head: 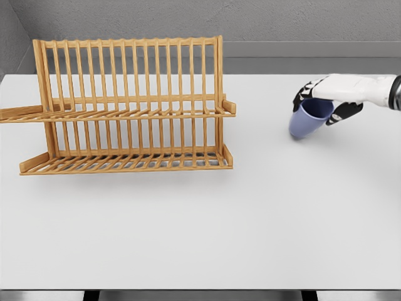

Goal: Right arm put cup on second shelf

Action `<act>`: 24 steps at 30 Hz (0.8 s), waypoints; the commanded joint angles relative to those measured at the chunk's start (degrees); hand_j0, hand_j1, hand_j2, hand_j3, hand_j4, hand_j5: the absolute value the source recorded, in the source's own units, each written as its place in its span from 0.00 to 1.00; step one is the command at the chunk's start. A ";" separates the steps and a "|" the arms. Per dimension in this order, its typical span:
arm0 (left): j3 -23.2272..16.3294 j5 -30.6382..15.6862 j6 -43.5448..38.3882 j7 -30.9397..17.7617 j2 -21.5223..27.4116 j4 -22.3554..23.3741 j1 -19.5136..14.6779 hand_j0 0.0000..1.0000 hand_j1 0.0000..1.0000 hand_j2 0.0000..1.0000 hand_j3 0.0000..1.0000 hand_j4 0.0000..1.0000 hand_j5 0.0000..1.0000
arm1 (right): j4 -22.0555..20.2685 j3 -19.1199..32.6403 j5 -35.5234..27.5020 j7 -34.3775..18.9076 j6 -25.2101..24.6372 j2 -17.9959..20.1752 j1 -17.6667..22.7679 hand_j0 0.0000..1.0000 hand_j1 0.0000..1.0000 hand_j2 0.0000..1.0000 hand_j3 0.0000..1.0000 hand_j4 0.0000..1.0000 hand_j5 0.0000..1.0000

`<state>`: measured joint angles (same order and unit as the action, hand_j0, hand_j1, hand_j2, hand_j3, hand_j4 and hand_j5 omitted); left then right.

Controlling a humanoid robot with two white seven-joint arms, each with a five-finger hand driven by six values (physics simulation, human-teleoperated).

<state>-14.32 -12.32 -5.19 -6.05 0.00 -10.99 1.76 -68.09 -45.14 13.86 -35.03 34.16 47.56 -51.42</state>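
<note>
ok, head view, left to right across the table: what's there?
Two-tier wooden slatted dish rack → bare white tabletop → blue plastic cup, tilted, held by the right robot hand coming in from the right edge.

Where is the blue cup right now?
In the head view, the blue cup is at the right, tilted in the right hand, above the white table, well to the right of the wooden rack.

White table (250,219) w/ wooden 2-tier rack (128,106) standing at left.

A white table (250,219) stands before a grey wall (282,19)
</note>
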 commanded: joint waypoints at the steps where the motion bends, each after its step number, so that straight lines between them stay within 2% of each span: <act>1: -0.01 -0.07 0.00 -0.02 0.00 0.00 0.00 1.00 1.00 1.00 1.00 1.00 1.00 | -0.82 0.31 -0.32 0.03 -0.15 0.16 0.00 0.65 0.65 0.65 0.65 0.65 0.65; 12: -0.01 0.02 0.00 -0.02 0.00 0.00 0.00 1.00 1.00 1.00 1.00 1.00 1.00 | -3.63 6.29 -0.24 0.03 -0.15 0.69 -0.97 0.64 0.64 0.64 0.64 0.64 0.64; 15: -0.01 0.02 0.00 -0.02 0.00 0.00 0.00 1.00 1.00 1.00 1.00 1.00 1.00 | -6.35 7.78 -0.24 0.03 -0.15 0.96 -0.79 0.64 0.64 0.64 0.64 0.64 0.64; 24: -0.01 0.02 0.00 -0.02 0.00 0.00 0.00 1.00 1.00 1.00 1.00 1.00 1.00 | -13.82 7.87 -0.24 0.03 -0.24 1.48 -1.06 0.63 0.63 0.63 0.63 0.63 0.63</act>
<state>-14.32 -12.30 -5.19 -6.05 0.00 -10.99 1.76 -80.22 -37.38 13.99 -35.05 34.13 48.90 -52.47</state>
